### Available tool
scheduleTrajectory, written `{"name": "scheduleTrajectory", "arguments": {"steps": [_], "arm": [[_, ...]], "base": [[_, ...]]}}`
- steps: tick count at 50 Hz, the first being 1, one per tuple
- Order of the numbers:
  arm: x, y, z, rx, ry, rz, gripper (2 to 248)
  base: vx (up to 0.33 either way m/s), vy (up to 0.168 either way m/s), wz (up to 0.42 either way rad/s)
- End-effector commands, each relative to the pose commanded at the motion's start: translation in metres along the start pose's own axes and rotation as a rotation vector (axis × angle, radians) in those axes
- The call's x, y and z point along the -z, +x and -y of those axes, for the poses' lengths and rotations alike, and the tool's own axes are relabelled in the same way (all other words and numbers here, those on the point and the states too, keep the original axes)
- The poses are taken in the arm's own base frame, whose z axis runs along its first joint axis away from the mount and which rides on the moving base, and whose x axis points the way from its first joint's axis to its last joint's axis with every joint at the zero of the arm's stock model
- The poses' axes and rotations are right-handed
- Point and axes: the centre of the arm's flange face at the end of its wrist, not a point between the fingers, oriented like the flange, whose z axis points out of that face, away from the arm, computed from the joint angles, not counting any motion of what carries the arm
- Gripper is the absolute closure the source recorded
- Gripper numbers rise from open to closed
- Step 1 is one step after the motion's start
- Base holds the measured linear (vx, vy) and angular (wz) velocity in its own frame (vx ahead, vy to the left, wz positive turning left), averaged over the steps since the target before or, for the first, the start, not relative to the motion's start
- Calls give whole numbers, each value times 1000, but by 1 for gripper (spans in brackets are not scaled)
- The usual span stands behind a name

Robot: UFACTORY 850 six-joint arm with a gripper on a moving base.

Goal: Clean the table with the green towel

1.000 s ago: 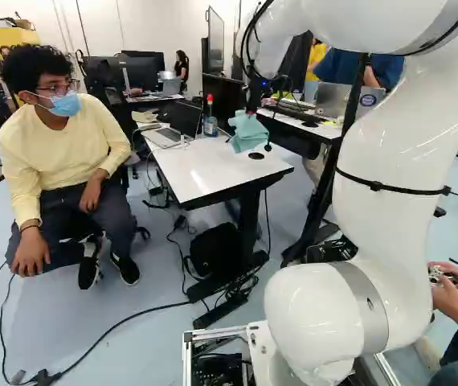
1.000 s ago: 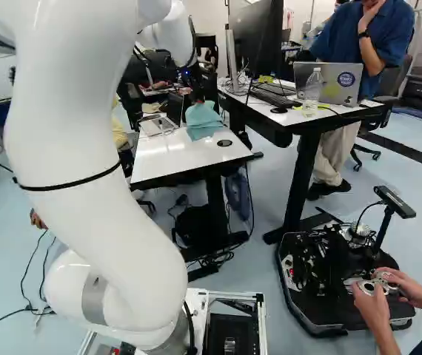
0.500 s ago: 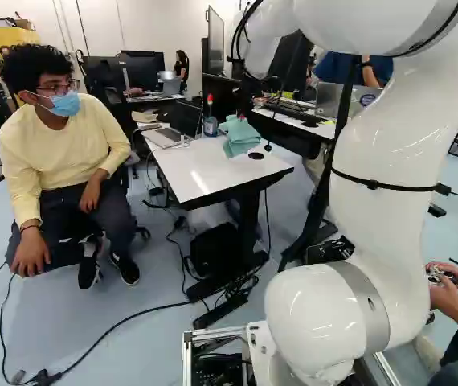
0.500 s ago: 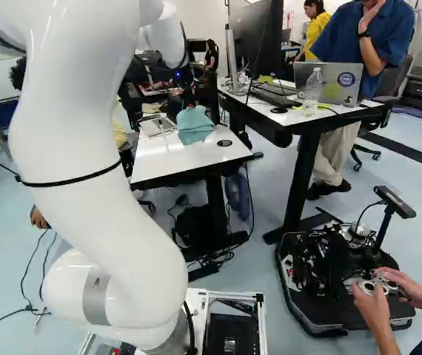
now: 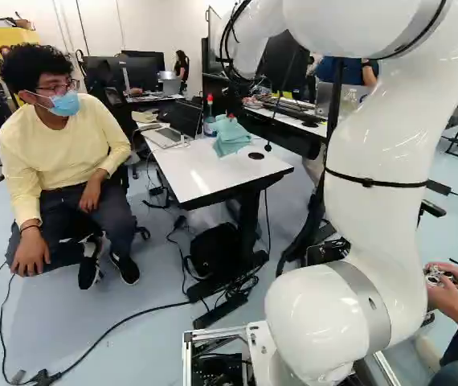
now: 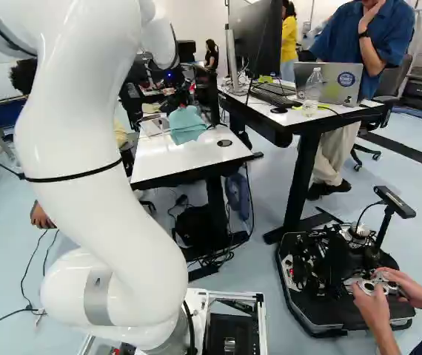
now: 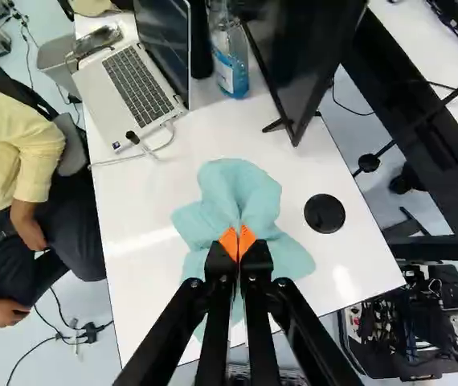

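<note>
Table, left base view: white rectangular top with black edge and legs [image 5: 201, 181]; landmark for all places.
Towel, left base view: crumpled blue-green cloth [image 5: 231, 138], over the table's far part.
Laptop, left base view: open, silver with dark screen [image 5: 163, 137], on the table, left of the towel.
Bottle, left base view: clear plastic with blue label and red cap [image 5: 209, 121], standing on the table behind the towel.
Bag, left base view: black, soft-sided [image 5: 215, 249], under the table.
Gripper, right base view: black, two-fingered [image 6: 184, 96], above the table's far part; tips hidden by cloth.
Desk, right base view: white-topped, black-legged [image 6: 329, 122], right of the table.
Pads, wrist view: orange, wedge-shaped [image 7: 228, 242], clenched together on a fold of the towel, over the tabletop.
Disc, wrist view: round, black [image 7: 325, 213], in the table's surface, beside the towel, apart from it.
</note>
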Motion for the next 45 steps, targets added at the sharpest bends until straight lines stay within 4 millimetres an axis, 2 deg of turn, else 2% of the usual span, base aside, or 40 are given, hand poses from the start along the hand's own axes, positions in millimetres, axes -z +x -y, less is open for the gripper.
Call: {"name": "scheduleTrajectory", "arguments": {"steps": [45], "arm": [[-8, 5, 69, 91, 65, -1, 225]], "base": [[0, 0, 0]]}}
